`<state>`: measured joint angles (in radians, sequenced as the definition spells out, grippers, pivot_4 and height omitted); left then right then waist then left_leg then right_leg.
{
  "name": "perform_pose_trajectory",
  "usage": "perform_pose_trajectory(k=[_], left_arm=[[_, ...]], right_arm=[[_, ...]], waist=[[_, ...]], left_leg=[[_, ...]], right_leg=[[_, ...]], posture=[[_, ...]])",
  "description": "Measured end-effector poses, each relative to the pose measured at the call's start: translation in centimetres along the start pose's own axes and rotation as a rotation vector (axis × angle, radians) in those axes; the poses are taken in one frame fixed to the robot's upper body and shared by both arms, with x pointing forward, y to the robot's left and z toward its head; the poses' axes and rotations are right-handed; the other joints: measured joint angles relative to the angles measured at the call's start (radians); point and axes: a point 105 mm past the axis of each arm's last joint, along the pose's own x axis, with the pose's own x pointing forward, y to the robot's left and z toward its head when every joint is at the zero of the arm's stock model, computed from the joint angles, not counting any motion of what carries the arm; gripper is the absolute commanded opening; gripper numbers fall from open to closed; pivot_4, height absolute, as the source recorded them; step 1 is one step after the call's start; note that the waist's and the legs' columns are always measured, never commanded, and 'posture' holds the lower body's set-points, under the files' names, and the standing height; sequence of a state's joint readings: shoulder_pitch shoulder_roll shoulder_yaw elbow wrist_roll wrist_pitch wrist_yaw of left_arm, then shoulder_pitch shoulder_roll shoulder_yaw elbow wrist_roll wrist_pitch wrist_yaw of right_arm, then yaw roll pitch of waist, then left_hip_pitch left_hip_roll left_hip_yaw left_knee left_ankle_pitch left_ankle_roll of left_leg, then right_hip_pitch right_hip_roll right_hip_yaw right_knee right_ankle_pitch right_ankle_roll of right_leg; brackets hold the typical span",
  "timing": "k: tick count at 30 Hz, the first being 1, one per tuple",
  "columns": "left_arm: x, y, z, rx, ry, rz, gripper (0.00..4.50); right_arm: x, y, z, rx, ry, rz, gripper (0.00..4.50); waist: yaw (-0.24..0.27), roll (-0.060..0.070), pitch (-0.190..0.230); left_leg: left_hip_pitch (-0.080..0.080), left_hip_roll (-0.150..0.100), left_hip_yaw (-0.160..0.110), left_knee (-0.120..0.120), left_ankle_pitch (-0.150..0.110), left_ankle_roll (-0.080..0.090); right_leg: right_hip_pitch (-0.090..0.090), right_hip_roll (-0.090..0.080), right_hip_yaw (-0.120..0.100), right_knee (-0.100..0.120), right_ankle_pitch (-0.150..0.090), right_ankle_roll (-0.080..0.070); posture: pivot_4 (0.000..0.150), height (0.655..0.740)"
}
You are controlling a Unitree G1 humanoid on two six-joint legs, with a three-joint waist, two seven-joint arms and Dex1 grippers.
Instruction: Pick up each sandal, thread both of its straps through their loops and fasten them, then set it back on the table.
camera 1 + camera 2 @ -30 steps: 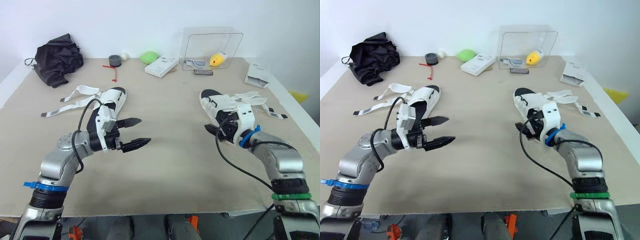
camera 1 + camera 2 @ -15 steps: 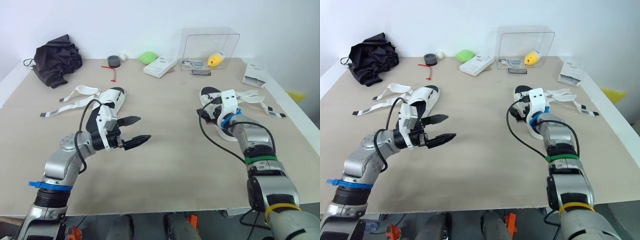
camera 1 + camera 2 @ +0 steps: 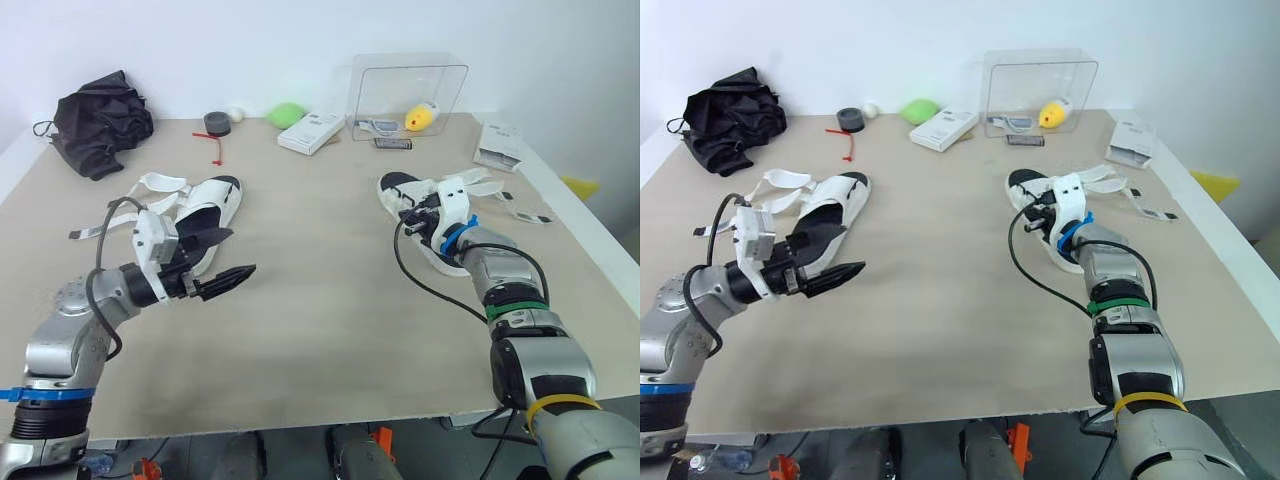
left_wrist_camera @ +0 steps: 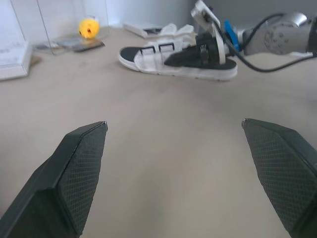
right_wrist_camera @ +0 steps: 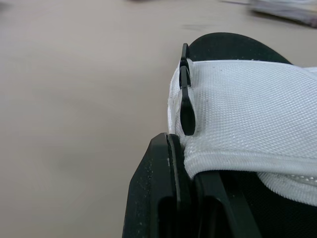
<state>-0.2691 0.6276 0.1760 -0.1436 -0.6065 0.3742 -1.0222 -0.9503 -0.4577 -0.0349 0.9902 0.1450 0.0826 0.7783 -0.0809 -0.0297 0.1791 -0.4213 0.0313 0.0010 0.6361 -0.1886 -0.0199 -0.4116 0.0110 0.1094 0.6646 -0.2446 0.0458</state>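
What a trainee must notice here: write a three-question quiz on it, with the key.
1. True or false: the left gripper has its fingers open, holding nothing.
2. The black cloth lies: A) near the table's far left corner; B) against the right sandal; C) under the left sandal.
3. Name the gripper that is at the right sandal's white strap.
Key: 1 true; 2 A; 3 right gripper.
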Motion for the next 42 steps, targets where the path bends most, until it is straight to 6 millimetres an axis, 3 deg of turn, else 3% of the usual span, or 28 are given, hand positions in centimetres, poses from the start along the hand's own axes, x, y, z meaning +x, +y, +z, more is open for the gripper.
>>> perform_pose_trajectory(k=[4,6,10,13,16,20,22,23,29,33,35,39,42], left_arm=[[-0.6,0.0,0.3,-0.005,0.014,-0.017,4.50],[-1.0,0.0,0.4,0.000,0.037,-0.038,4.50],[-1.8,0.2,0.3,-0.010,0.083,-0.057,4.50],[-2.2,0.4,0.1,-0.019,0.118,-0.068,4.50],[-2.4,0.6,-0.3,-0.010,0.172,-0.103,4.50],[-1.9,1.1,-0.5,0.024,0.198,-0.127,3.49],[-0.8,1.8,-0.8,0.023,0.179,-0.143,2.52],[-0.4,1.7,-0.9,0.022,0.174,-0.157,2.42],[3.5,-0.1,-1.3,0.044,0.123,-0.332,0.03],[4.9,0.1,-1.8,0.057,0.139,-0.373,0.03],[5.5,0.2,-3.1,0.098,0.194,-0.388,0.03],[5.4,-0.1,-5.3,0.127,0.275,-0.426,0.03],[5.3,-0.3,-5.6,0.190,0.294,-0.454,0.03]], right_arm=[[-0.5,4.5,0.1,-0.089,-0.008,0.322,0.12],[-1.4,8.1,0.0,-0.142,-0.001,0.573,0.12],[-3.2,11.7,-0.3,-0.235,0.062,0.847,0.12],[-3.8,12.9,-1.0,-0.274,0.101,0.937,0.12],[-4.4,13.5,-1.5,-0.320,0.134,1.007,0.12],[-4.5,13.9,-1.6,-0.347,0.138,1.033,0.00],[-4.5,13.8,-1.6,-0.355,0.139,1.034,0.00],[-4.5,13.9,-1.6,-0.357,0.140,1.037,0.00],[-4.4,14.1,-1.6,-0.361,0.140,1.044,0.00],[-4.8,14.6,-1.7,-0.379,0.138,1.061,0.00],[-5.0,15.0,-1.9,-0.387,0.135,1.074,0.00],[-5.0,15.0,-1.9,-0.382,0.140,1.074,0.00],[-5.0,15.0,-1.9,-0.378,0.143,1.073,0.00]], waist=[[-0.001,0.001,0.000],[-0.001,0.001,0.001],[0.003,0.001,0.001],[0.003,0.001,0.001],[0.003,0.001,0.001],[0.004,0.001,0.001],[0.006,0.001,0.001],[0.005,0.001,0.001],[0.002,0.001,0.000],[0.004,0.001,0.000],[0.004,0.001,0.000],[0.003,0.001,0.000],[0.004,0.001,0.000]], left_leg=[[-0.001,0.000,-0.001,-0.001,0.000,0.000],[-0.002,0.000,-0.001,-0.001,0.000,0.000],[-0.002,0.000,-0.001,0.000,0.000,0.000],[-0.001,0.000,-0.001,0.000,0.000,0.000],[-0.001,0.000,-0.001,0.000,0.000,0.000],[-0.001,0.001,-0.002,0.000,0.000,0.000],[-0.001,0.001,-0.003,0.000,0.000,0.000],[-0.001,0.001,-0.003,0.000,0.000,0.000],[0.000,0.001,-0.004,0.000,0.000,0.000],[0.000,0.001,-0.007,0.000,0.000,0.000],[0.000,0.000,-0.007,0.000,-0.001,0.000],[0.000,0.000,-0.007,0.000,-0.001,0.000],[0.001,0.000,-0.008,0.000,-0.001,0.000]], right_leg=[[-0.001,0.000,-0.001,0.001,-0.001,-0.001],[-0.002,0.000,-0.002,0.001,-0.001,-0.001],[-0.002,0.000,-0.003,0.001,-0.001,-0.001],[-0.002,0.000,-0.003,0.001,-0.001,-0.001],[-0.002,0.000,-0.003,0.002,-0.002,-0.002],[-0.001,0.000,-0.004,0.002,-0.002,-0.003],[0.000,0.000,-0.006,0.002,-0.002,-0.003],[-0.001,0.000,-0.006,0.002,-0.002,-0.003],[0.000,0.001,-0.006,0.003,-0.002,-0.004],[0.000,0.002,-0.009,0.004,-0.003,-0.006],[0.001,0.001,-0.008,0.004,-0.004,-0.006],[0.001,0.001,-0.008,0.004,-0.003,-0.006],[0.002,0.001,-0.009,0.004,-0.004,-0.006]], posture=[[0.150,0.7400],[0.150,0.7400],[0.150,0.7400],[0.150,0.7400],[0.150,0.7400],[0.150,0.7400],[0.150,0.7400],[0.150,0.7400],[0.150,0.7400],[0.150,0.7400],[0.150,0.7400],[0.150,0.7400],[0.150,0.7400]])
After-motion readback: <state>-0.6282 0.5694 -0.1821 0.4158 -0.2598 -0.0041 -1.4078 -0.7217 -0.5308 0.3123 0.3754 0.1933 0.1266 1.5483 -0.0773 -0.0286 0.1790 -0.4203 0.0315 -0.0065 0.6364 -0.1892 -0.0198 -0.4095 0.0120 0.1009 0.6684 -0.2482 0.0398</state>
